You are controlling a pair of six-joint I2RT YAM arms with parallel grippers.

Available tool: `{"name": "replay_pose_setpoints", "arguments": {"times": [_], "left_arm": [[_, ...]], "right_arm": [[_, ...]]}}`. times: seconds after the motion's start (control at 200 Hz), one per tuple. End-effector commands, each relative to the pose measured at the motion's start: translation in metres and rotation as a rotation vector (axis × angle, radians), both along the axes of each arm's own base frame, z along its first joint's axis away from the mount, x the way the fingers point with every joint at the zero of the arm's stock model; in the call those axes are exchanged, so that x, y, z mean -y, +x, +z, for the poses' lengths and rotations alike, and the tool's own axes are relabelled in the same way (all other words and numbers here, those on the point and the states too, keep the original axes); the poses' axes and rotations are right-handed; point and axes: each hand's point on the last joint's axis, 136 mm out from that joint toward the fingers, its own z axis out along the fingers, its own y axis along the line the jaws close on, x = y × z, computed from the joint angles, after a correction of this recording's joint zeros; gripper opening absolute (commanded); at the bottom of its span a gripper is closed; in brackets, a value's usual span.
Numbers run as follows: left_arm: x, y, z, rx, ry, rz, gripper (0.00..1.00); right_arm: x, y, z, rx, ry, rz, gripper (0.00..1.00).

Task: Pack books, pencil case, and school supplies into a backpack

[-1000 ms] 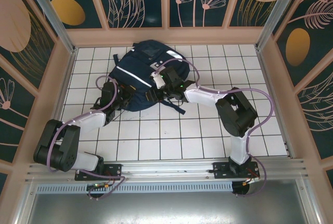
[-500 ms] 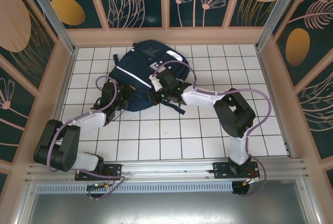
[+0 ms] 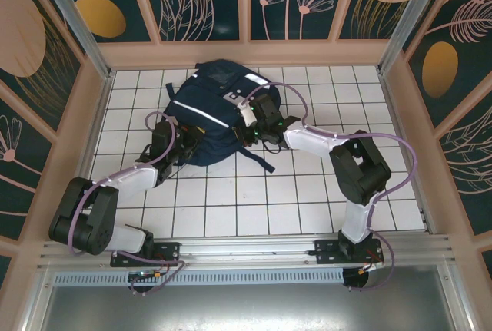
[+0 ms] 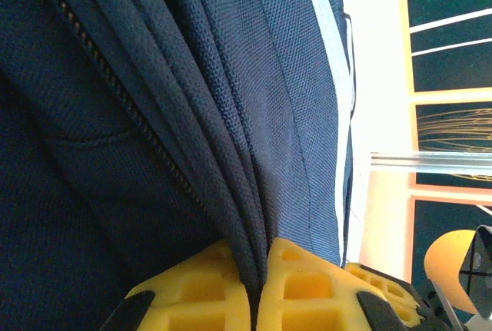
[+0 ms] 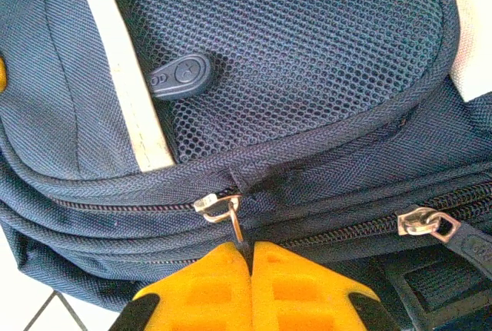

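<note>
Navy-blue nylon backpack (image 3: 211, 108) lies slightly left of centre; left gripper (image 4: 257, 269) pinches its fabric fold (image 4: 231, 162), right gripper (image 5: 251, 262) pinches a thin metal zipper pull (image 5: 236, 230) that may slip free if tugged sideways.

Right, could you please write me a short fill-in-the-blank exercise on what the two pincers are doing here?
1. The right pincer is shut on a metal ____.
2. The left pincer pinches a fold of the ____, which lies on the white tiled table.
3. Both pincers' pads are coloured ____.
4. Above the right pincer is a pocket of open ____ fabric.

Missing words: zipper pull; backpack; yellow; mesh.
</note>
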Motion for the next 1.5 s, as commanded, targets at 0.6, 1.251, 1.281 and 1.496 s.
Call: {"name": "replay_pose_setpoints", "arguments": {"times": [0.6, 1.251, 1.281, 1.496], "left_arm": [[-0.174, -0.001, 0.067, 0.187, 1.145, 0.444, 0.99], [-0.200, 0.005, 0.029, 0.448, 1.214, 0.440, 0.99], [-0.198, 0.006, 0.028, 0.453, 1.201, 0.414, 0.99], [-0.201, -0.005, 0.025, 0.546, 1.130, 0.403, 0.99]], "right_arm": [[0.370, 0.015, 0.018, 0.384, -0.176, -1.185, 0.73], [0.396, -0.003, 0.031, 0.651, -0.022, -1.068, 0.99], [0.396, -0.002, 0.031, 0.645, -0.012, -1.059, 0.99], [0.406, -0.001, 0.029, 0.597, 0.085, -1.038, 0.99]]}}
